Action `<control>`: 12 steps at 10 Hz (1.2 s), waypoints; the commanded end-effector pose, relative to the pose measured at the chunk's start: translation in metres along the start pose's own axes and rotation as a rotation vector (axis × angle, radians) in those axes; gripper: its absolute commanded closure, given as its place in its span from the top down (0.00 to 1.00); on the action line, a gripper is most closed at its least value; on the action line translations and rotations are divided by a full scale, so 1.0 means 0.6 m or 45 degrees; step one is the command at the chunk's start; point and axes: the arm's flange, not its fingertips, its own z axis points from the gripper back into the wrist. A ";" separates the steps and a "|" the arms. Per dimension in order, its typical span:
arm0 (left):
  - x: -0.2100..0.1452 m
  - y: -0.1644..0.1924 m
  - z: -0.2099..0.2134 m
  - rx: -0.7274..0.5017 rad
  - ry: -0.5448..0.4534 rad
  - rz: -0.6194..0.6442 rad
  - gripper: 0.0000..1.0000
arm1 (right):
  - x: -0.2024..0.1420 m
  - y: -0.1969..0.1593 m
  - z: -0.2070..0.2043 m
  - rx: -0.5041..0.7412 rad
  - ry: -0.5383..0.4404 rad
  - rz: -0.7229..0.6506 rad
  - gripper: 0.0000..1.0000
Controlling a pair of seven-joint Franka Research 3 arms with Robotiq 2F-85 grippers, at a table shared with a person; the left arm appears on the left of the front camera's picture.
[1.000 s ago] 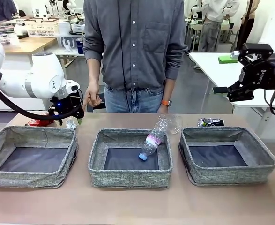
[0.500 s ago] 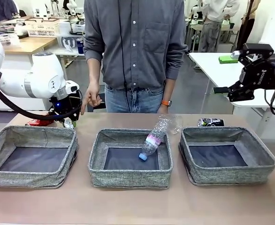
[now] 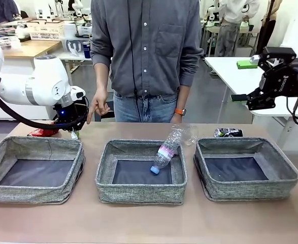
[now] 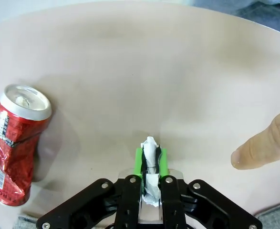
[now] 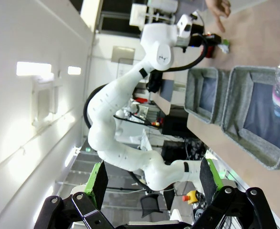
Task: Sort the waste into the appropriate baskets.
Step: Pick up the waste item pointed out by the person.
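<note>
tabletop (image 4: 130,71), paper ball (image 4: 150,149) within left tool (image 4: 150,161)

Open-plan robotics lab: white jointed robot arm (image 3: 37,89) over a beige bench (image 3: 149,223), light wooden worktable (image 3: 29,49) stacked with boxes and gear behind, white side table (image 3: 230,79), another person (image 3: 230,23) standing at far workstations.

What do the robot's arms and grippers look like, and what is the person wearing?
The left arm is white with a black cable. The left gripper and right gripper are black with green pads. The person wears a grey long-sleeved shirt, jeans and an orange wristband.
</note>
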 end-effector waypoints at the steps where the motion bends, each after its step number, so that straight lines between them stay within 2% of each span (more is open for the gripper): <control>1: -0.009 0.005 0.003 0.047 -0.021 0.029 0.00 | 0.004 0.006 -0.003 0.024 -0.010 -0.012 1.00; 3: -0.032 0.021 0.060 0.045 0.041 0.085 0.00 | 0.004 0.006 -0.003 0.024 -0.010 -0.012 1.00; 5: -0.081 0.047 0.211 -0.036 -0.005 0.128 0.00 | 0.004 0.006 -0.003 0.024 -0.010 -0.012 1.00; 7: -0.138 0.038 0.329 -0.222 0.095 0.080 0.00 | 0.004 0.006 -0.003 0.024 -0.010 -0.012 1.00; 8: -0.174 0.026 0.365 -0.293 0.185 -0.019 0.00 | 0.004 0.006 -0.003 0.024 -0.010 -0.012 1.00; 9: -0.219 0.014 0.388 -0.253 0.244 -0.079 0.00 | 0.004 0.006 -0.003 0.024 -0.010 -0.012 1.00; 10: -0.255 0.007 0.398 -0.229 0.221 -0.121 0.00 | 0.004 0.006 -0.003 0.024 -0.010 -0.012 1.00; 11: -0.272 0.006 0.395 -0.171 0.152 -0.097 0.00 | 0.004 0.006 -0.003 0.024 -0.010 -0.012 1.00; 12: -0.234 -0.003 0.417 -0.263 0.220 -0.070 0.00 | 0.004 0.006 -0.003 0.024 -0.010 -0.012 1.00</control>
